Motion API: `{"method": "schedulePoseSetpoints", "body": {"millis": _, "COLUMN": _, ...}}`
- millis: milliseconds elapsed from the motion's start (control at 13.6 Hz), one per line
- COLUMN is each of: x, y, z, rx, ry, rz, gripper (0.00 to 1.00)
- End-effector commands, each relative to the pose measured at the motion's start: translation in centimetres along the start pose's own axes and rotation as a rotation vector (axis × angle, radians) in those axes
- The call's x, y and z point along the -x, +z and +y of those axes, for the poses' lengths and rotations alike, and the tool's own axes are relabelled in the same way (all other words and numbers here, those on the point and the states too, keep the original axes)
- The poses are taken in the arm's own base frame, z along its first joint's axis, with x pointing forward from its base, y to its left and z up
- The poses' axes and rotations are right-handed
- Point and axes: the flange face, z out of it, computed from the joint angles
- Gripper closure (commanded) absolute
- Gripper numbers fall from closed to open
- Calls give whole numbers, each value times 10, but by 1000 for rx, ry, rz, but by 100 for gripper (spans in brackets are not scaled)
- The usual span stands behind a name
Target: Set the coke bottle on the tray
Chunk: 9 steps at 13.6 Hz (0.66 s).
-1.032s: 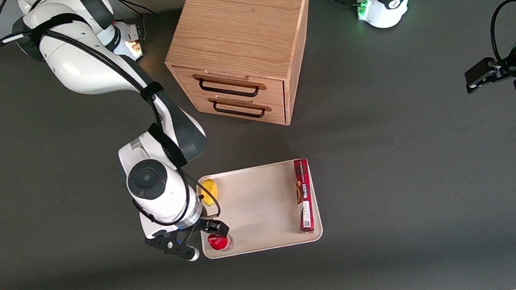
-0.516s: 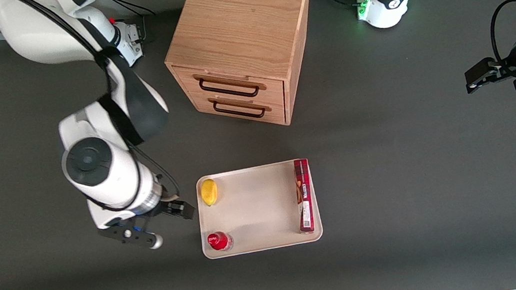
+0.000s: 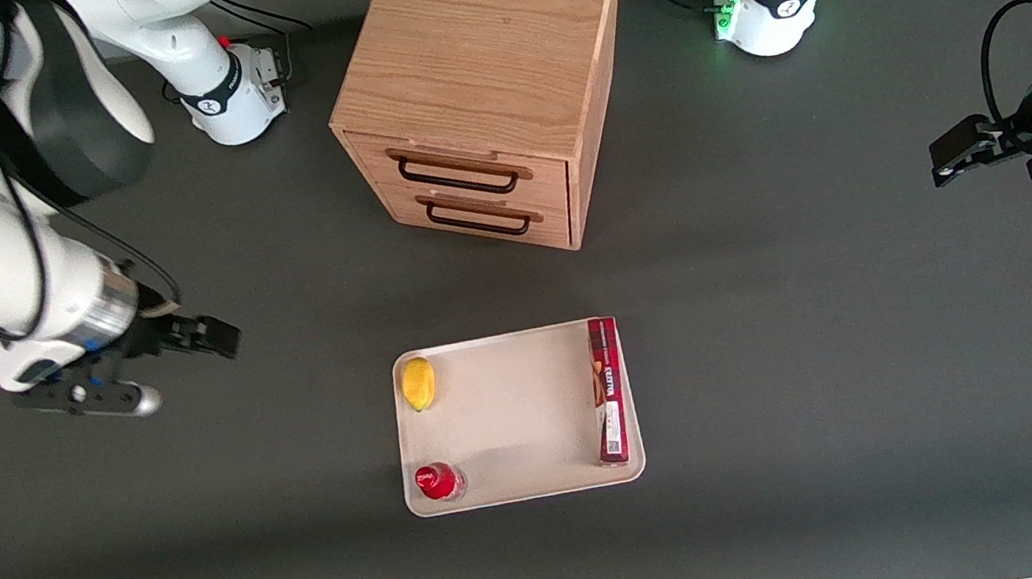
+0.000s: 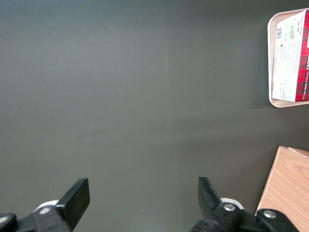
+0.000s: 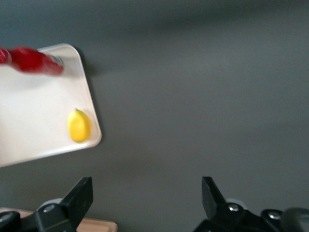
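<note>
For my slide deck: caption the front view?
Coke bottle stands on tray; open gripper hangs clear, toward the working arm's end.

You see the tray (image 3: pixel 513 411) in front of the drawer cabinet (image 3: pixel 481 82). On it, the coke bottle (image 3: pixel 437 482) stands nearer the camera than the lemon (image 3: pixel 418 383); the long box (image 3: pixel 608 390) lies along its parked-arm edge. The gripper (image 3: pixel 215 338) hangs well apart from the tray, toward the working arm's end.

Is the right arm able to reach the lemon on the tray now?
Probably yes: the gripper, open and empty, hangs over bare table toward the working arm's end. Nothing stands between it and the lemon on the tray.
</note>
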Motion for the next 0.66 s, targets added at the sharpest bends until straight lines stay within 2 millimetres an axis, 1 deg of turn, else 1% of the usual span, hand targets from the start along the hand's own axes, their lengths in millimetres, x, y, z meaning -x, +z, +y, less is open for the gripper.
{"method": "schedulePoseSetpoints", "body": {"millis": 0, "x": 50, "y": -21, "z": 37, "rx": 14, "ry": -84, "rz": -16, "gripper": 0}}
{"method": "schedulePoseSetpoints", "body": {"millis": 74, "x": 55, "y": -28, "z": 55, "rx": 20, "ry": -68, "rz": -12, "gripper": 0}}
{"method": "schedulePoseSetpoints", "body": {"millis": 147, "x": 61, "y": -36, "z": 62, "rx": 25, "ry": -66, "rz": -12, "gripper": 0}}
{"method": "schedulePoseSetpoints", "body": {"millis": 295, "x": 62, "y": -50, "z": 71, "rx": 19, "ry": -46, "rz": 9, "gripper": 0}}
{"method": "schedulePoseSetpoints", "body": {"millis": 442, "x": 60, "y": -62, "z": 76, "rx": 14, "ry": -38, "rz": 19, "gripper": 0}}
{"method": "schedulePoseSetpoints", "body": {"millis": 589, "x": 58, "y": -62, "z": 76, "rx": 13, "ry": -63, "rz": 19, "gripper": 0}}
